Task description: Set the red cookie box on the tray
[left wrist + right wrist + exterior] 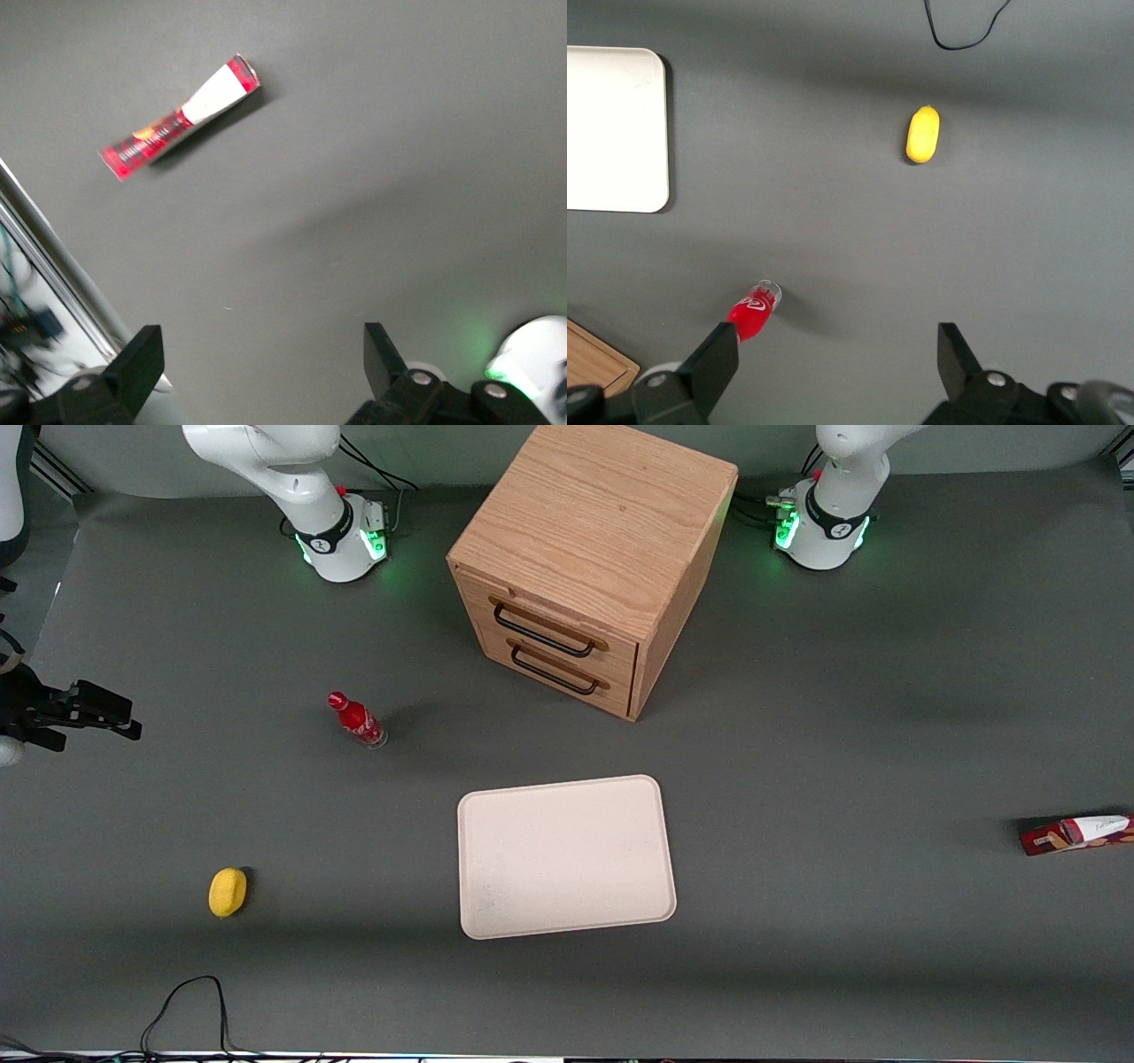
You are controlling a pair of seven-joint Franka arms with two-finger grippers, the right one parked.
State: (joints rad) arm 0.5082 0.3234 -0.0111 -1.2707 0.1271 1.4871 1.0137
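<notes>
I am judging the task as barely begun. The box [1076, 834] is lying flat on the table [886, 735], far out toward the working arm's end, well apart from the tray [567, 856]. The tray is sitting bare near the middle of the table, nearer the front camera than the wooden drawer cabinet [589, 558].

I am looking down through the left wrist camera, where the gripper [257, 372] is hanging above the table with its two fingers spread wide and nothing between them. The box [180, 118] is lying at a slant some way from the fingers, white end section and red end both showing, not touched by anything. In my judgement everything is left to do: reaching the box, gripping it, carrying it across and setting it on the tray.

The surface is a dark grey matte mat covering the whole table. A small red bottle [357, 720] is standing toward the parked arm's end, and a yellow lemon-like object [228, 892] is lying nearer the front camera than the bottle. A black cable [190, 1001] is looping at the table edge closest to the front camera. Little of the room is showing past the table edge.
</notes>
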